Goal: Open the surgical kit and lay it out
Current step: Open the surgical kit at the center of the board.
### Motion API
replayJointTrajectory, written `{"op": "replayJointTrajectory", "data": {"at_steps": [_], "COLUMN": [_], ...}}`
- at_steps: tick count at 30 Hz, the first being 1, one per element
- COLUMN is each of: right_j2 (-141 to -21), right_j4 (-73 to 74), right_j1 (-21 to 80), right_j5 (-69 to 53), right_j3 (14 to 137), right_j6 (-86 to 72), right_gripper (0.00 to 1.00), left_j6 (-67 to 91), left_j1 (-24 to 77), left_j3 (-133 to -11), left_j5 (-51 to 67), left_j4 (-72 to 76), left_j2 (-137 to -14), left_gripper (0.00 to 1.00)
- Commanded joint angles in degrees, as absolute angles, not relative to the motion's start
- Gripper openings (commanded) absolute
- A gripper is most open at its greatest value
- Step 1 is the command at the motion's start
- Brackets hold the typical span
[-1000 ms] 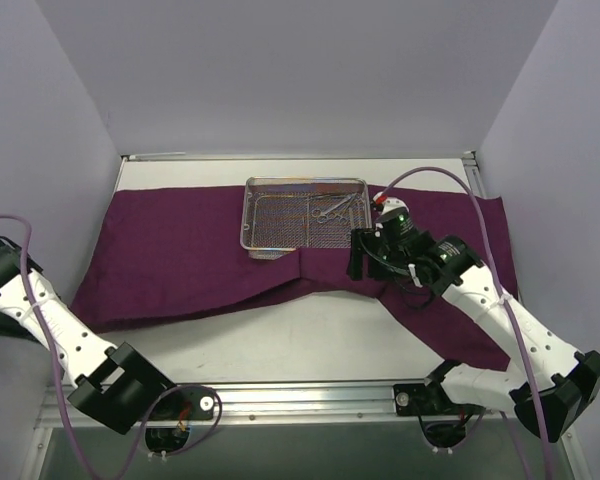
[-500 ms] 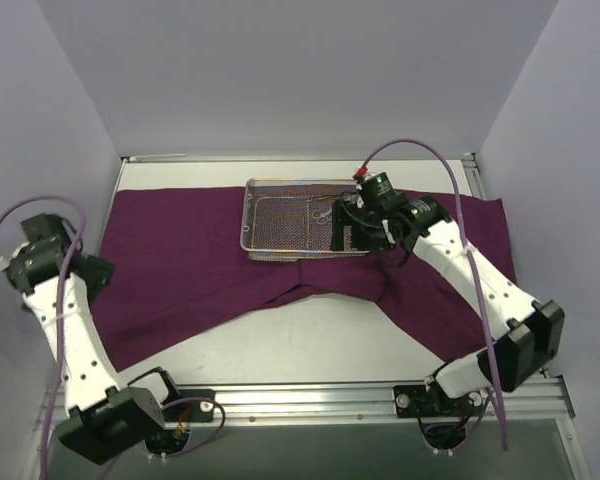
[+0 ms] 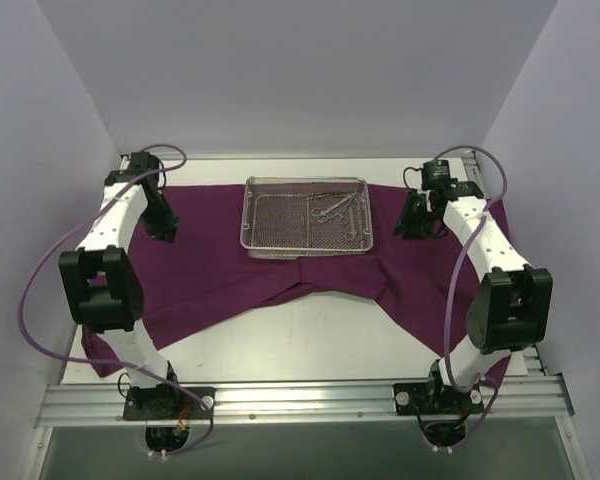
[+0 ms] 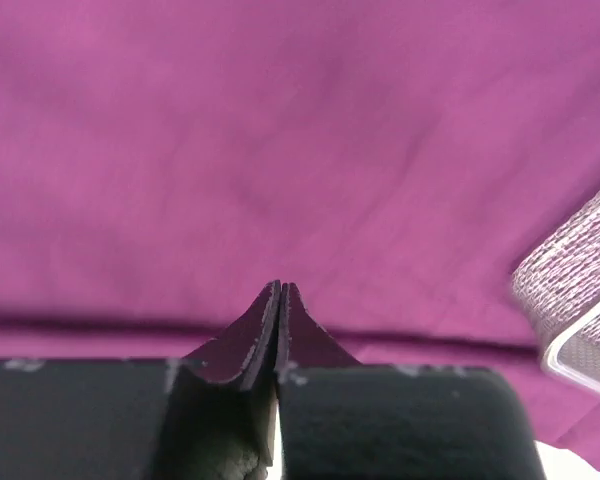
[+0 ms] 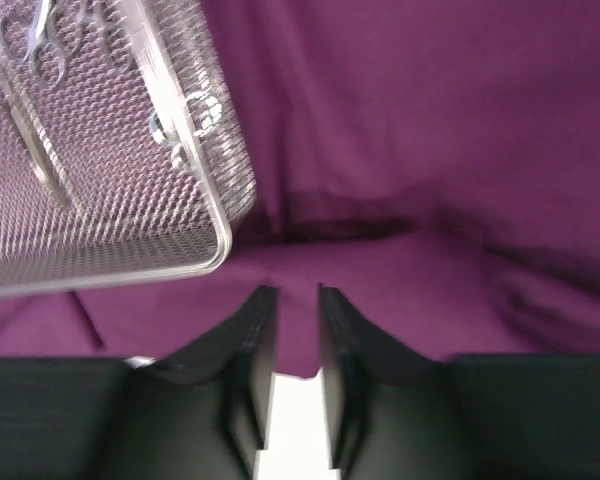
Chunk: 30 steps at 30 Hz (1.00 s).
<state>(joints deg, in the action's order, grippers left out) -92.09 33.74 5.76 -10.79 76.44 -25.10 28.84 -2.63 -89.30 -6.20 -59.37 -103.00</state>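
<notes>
1. Position: the dark purple cloth wrap (image 3: pixel 210 250) lies spread across the white worktop (image 3: pixel 310 335). The rectangular silver wire-mesh tray (image 3: pixel 305 182) sits on its far middle.
2. Left tool (image 4: pixel 279 292): fingers pressed together and holding nothing, over the cloth to the left of the tray.
3. Right tool (image 5: pixel 292 295): fingers parted by a narrow gap with nothing between them, over the cloth just right of the tray.
4. Probable step: flattening the wrap's sides.
   - Open the left tool before descending.
   - Pinch a single cloth layer at the edge.
   - Draw both sides outward evenly so the tray does not slide.
5. Count:
   - one wrap;
   - one tray;
   - at least two slim silver scissor-handled instruments (image 3: pixel 332 208) in the tray, exact number unclear;
   - two tools.
</notes>
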Motion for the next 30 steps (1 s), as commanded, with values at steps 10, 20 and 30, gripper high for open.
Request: {"op": "replayJointTrajectory", "data": {"at_steps": [10,20,30], "right_j2": [-104.3,-103.5,-83.0], "right_j4": [24.5,24.3,40.7], "right_j1": [7.9,11.2,13.4], "right_j5": [-18.6,-18.3,-15.5], "right_j3": [76.6,68.0,52.4], "right_j6": [-26.7,-27.2,-25.7], "right_gripper": [0.0,0.0,0.0], "left_j6": [21.2,24.3,25.0], "left_j1": [-2.3,-2.8,-2.8], "left_j3": [-103.6,-105.2,-103.5], "left_j5": [7.5,10.8,9.3], "left_j4": [-53.1,-54.8,-55.3], "left_j2": [-120.4,-123.9,-123.0], "left_gripper": [0.02,0.06,0.06]}}
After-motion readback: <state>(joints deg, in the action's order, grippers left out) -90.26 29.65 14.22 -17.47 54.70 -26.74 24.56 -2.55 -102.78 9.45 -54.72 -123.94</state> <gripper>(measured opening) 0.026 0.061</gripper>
